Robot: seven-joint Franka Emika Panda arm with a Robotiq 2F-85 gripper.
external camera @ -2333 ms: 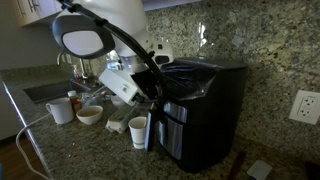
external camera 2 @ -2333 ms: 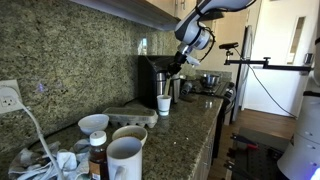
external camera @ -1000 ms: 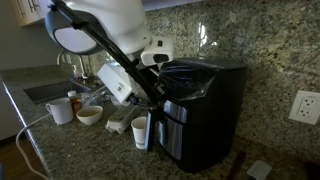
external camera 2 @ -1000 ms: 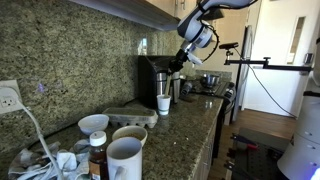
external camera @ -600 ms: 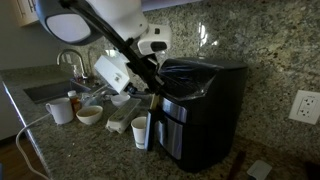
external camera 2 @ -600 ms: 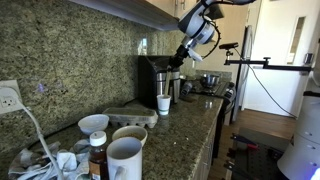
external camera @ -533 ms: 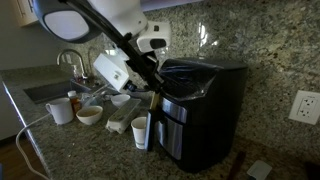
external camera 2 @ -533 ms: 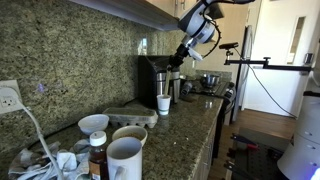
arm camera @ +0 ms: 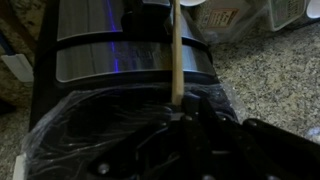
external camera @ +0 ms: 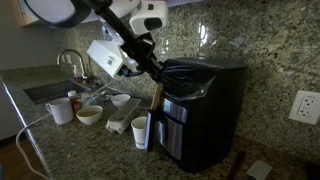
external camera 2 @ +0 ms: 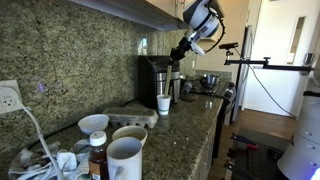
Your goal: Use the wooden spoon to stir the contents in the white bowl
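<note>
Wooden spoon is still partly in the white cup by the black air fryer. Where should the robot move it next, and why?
Probably carry the wooden spoon across to the white bowl, then lower it. The gripper holds it with its lower end still in the white cup beside the air fryer, apart from the bowl, so nothing can be stirred yet.

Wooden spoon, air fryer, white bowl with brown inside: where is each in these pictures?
wooden spoon (arm camera: 177,55): wrist view, middle of its handle.
air fryer (external camera: 205,115): an exterior view, its black front.
white bowl (external camera: 89,122): an exterior view, its near outer wall.
</note>
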